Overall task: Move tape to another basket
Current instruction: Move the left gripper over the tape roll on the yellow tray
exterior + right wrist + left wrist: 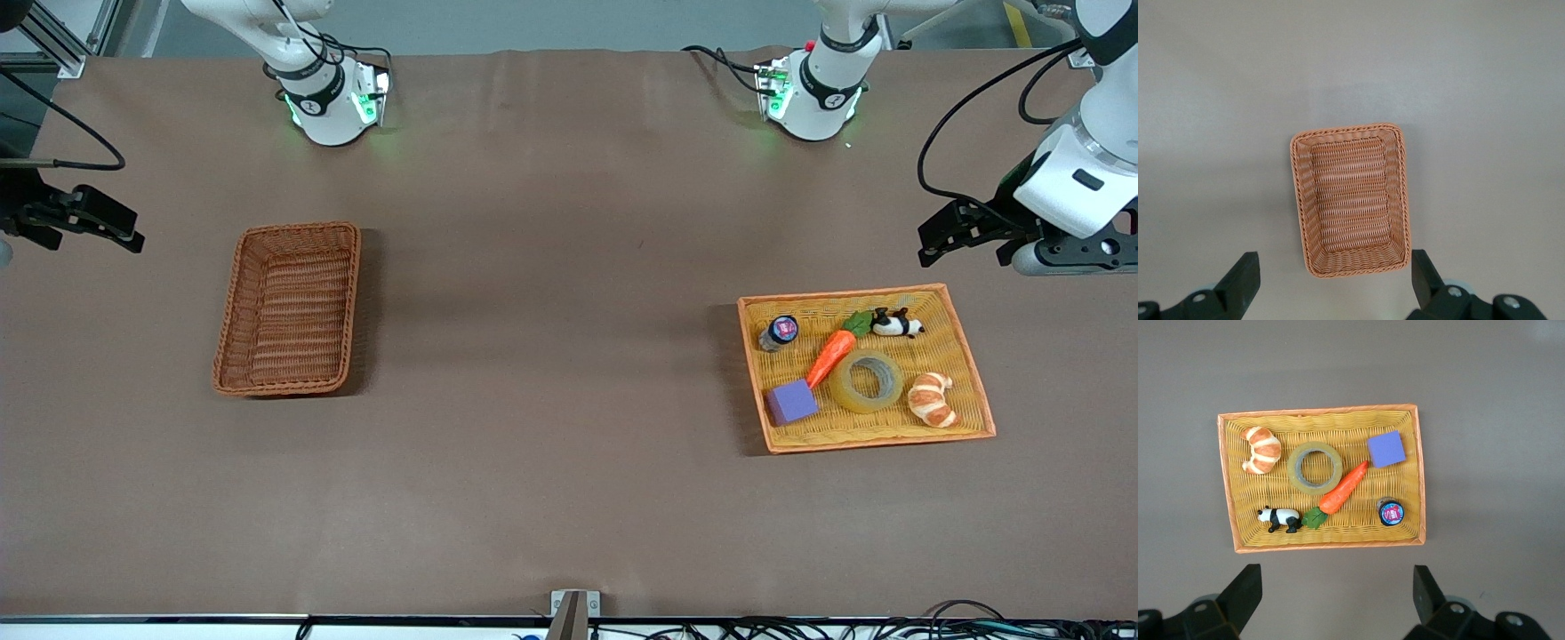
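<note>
The tape (pixel 849 392) is a yellowish ring lying flat in the yellow tray (pixel 962 348), between a carrot and a croissant. In the left wrist view the tape (pixel 1315 487) sits in the middle of the tray (pixel 1358 432). My left gripper (pixel 933 240) hangs open over the bare table beside the tray, toward the robots' bases, with nothing between its fingers (pixel 1245 593). The reddish-brown basket (pixel 233 311) stands empty toward the right arm's end of the table. My right gripper (pixel 124 229) hangs open near that table end, apart from the basket (pixel 1303 200).
In the tray also lie a croissant (pixel 933 400), a carrot (pixel 831 356), a purple block (pixel 791 402), a panda toy (pixel 896 324) and a small jar (pixel 780 332). Brown tabletop stretches between basket and tray.
</note>
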Controlling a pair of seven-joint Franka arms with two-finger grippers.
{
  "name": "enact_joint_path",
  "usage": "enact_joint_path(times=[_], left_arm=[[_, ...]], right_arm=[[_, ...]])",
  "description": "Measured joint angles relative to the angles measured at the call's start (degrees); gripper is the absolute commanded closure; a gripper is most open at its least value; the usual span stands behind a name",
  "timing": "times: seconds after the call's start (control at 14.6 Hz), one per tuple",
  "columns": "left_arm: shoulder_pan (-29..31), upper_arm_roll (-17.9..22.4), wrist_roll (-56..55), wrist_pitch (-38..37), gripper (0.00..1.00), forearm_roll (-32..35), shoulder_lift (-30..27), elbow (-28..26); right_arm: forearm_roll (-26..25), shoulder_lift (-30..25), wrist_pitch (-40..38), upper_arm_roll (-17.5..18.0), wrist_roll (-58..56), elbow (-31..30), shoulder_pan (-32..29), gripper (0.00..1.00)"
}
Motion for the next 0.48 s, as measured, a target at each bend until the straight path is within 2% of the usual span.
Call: enact_joint_path(times=[0.48], left_arm=[[0.57, 0.2, -3.44, -0.59, 0.02, 0.0, 0.0, 0.0]], right_arm=[[0.0, 0.0, -0.07, 0.0, -0.29, 0.0, 0.0, 0.0]])
